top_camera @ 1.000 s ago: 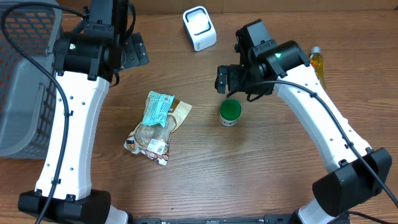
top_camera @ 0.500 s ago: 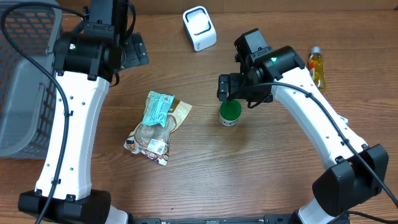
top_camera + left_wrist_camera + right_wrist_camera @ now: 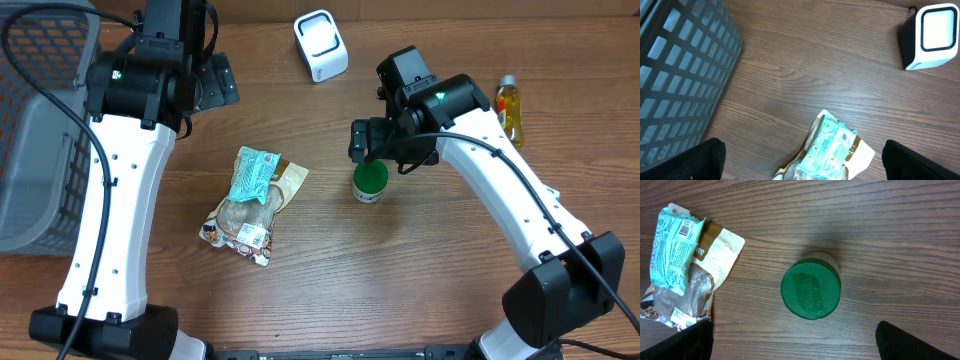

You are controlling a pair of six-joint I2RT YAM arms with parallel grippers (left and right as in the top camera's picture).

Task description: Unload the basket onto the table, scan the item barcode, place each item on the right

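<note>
Green-lidded jar (image 3: 811, 288) stood upright on the counter (image 3: 900, 220), right beneath the right gripper (image 3: 795, 342), jaws spread wide, empty; the left gripper (image 3: 802, 162) hung equally wide near the basket (image 3: 680, 75).

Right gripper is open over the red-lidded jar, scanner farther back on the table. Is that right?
No, the lid is green, not red; the right wrist view shows it. The rest holds: right gripper open over the jar, scanner farther back.
</note>
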